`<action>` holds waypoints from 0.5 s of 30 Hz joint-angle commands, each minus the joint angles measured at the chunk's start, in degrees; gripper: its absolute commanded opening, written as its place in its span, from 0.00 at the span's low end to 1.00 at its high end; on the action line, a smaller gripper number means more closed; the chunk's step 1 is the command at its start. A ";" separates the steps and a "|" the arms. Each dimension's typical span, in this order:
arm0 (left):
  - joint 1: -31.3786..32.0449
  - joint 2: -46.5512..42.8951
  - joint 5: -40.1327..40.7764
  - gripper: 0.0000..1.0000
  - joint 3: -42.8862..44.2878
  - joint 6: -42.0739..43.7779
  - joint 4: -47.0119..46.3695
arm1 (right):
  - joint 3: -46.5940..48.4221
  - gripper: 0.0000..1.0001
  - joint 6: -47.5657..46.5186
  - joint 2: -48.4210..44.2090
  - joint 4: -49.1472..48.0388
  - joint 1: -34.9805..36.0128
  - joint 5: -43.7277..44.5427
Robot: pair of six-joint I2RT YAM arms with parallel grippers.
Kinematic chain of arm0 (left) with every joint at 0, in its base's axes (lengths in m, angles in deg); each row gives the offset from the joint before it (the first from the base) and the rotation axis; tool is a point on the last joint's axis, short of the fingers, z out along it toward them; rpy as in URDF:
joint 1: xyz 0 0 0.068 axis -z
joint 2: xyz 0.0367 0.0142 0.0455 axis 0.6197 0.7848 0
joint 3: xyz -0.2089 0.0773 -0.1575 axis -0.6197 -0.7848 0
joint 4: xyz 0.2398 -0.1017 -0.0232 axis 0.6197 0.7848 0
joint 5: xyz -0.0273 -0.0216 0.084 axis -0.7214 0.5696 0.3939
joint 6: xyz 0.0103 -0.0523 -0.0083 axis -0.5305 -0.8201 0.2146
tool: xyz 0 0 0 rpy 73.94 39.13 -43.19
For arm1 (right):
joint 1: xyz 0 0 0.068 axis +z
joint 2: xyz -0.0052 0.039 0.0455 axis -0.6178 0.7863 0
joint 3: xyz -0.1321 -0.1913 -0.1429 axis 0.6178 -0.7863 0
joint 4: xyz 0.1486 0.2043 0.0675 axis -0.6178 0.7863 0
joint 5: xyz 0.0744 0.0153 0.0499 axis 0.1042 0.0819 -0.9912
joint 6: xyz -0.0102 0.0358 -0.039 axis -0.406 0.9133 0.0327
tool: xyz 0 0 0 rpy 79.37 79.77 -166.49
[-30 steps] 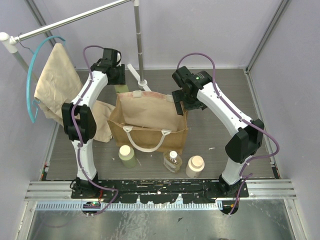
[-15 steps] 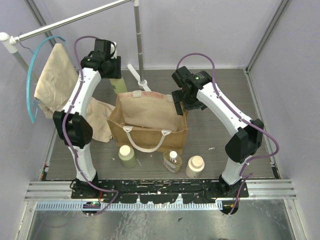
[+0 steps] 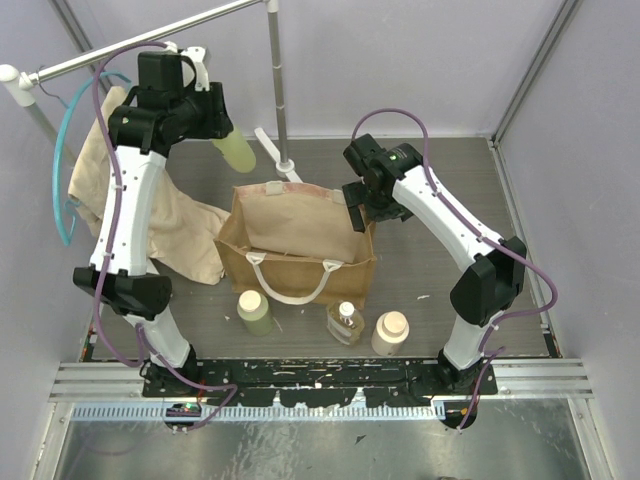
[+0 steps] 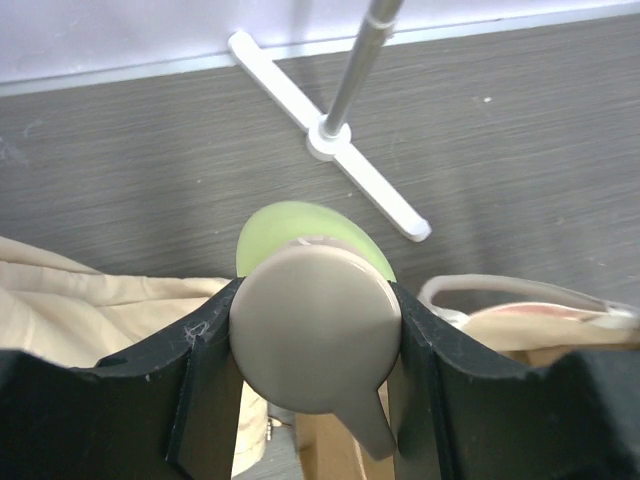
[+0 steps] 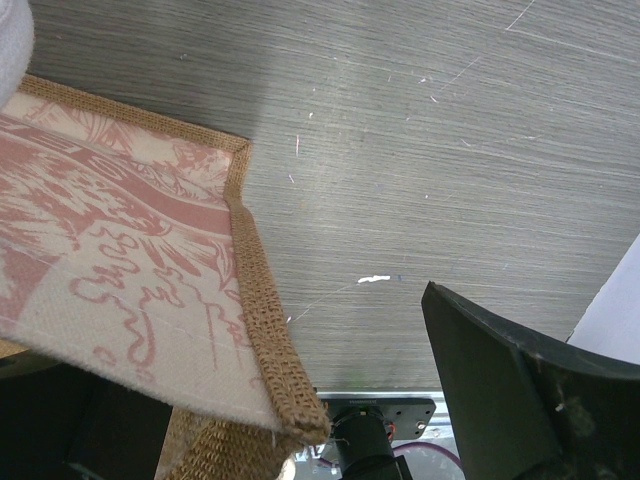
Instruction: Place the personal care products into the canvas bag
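My left gripper point(image 3: 218, 128) is raised high behind the canvas bag point(image 3: 300, 245), shut on a pale green bottle point(image 3: 236, 151). In the left wrist view its fingers point(image 4: 205, 365) clamp the beige cap point(image 4: 315, 330), and the green body point(image 4: 290, 225) points away, with the bag's rim point(image 4: 545, 320) below right. My right gripper point(image 3: 358, 208) stands open at the bag's right rim; the rim patch point(image 5: 120, 270) lies over its left finger, while the right finger point(image 5: 520, 390) stays clear. In front of the bag stand a second green bottle point(image 3: 254, 311), the amber bottle point(image 3: 346, 322) and the cream bottle point(image 3: 391, 332).
A limp beige cloth point(image 3: 170, 215) hangs from a teal hanger point(image 3: 62, 170) at the left, draped onto the table beside the bag. A metal rack pole point(image 3: 277, 90) with a white cross base point(image 4: 330, 140) stands behind the bag. Grey walls close in both sides.
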 commanded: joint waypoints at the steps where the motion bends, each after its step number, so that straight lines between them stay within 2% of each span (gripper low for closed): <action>1: 0.28 -8.68 -8.22 0.00 5.23 -2.21 -3.52 | 0.36 1.00 -0.64 -1.24 -0.91 -0.04 0.02; 8: 0.34 -18.59 -14.34 0.00 -2.07 -6.13 -6.45 | -0.30 1.00 -1.16 -1.09 -1.05 0.02 0.03; 15: 1.19 -24.29 -17.74 0.00 -16.71 -8.91 -8.14 | 0.78 1.00 -1.09 -0.65 -0.95 0.55 0.15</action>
